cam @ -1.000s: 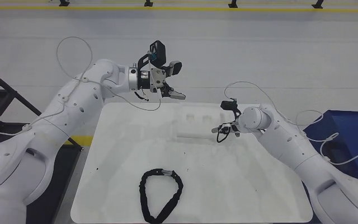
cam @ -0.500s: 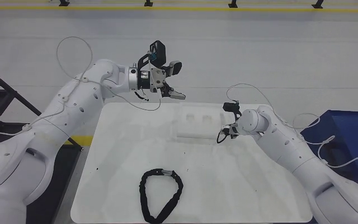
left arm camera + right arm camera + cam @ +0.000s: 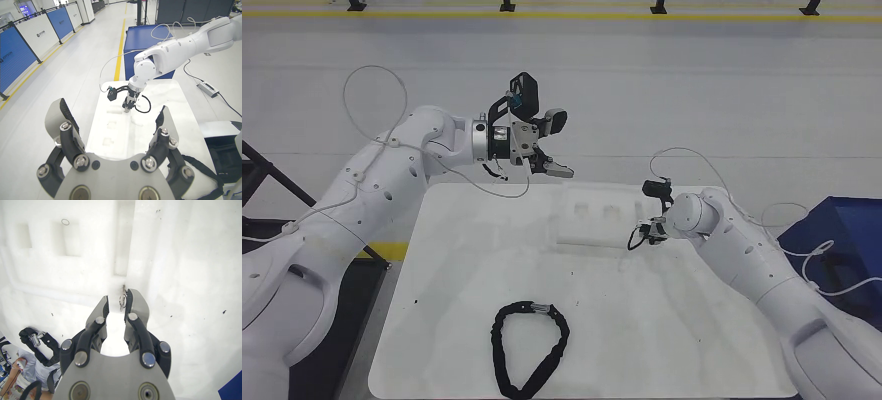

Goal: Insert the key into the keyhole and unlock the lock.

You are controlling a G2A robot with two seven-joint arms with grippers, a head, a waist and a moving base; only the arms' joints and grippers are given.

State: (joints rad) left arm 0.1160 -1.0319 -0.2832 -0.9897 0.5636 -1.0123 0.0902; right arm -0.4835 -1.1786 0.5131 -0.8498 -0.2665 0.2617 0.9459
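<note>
Judging it early: your right claw (image 3: 118,294) brackets the key (image 3: 122,300), half-open, not gripping — left claw (image 3: 112,104) wide, empty; lock (image 3: 534,308) untouched.

White table (image 3: 442,330), dotted with a few small black specks; foam tray (image 3: 592,230) in the same plain white. Lock (image 3: 530,345) in a black fabric sleeve, with a shiny silver body. Silvery key (image 3: 122,300). Right gripper (image 3: 117,294) and left gripper (image 3: 113,106) alike: grey metal plates, black links, black ribbed pads (image 3: 106,308) (silver screw heads too). Blue cabinet (image 3: 149,37); yellow floor line (image 3: 120,47) on pale grey.
</note>
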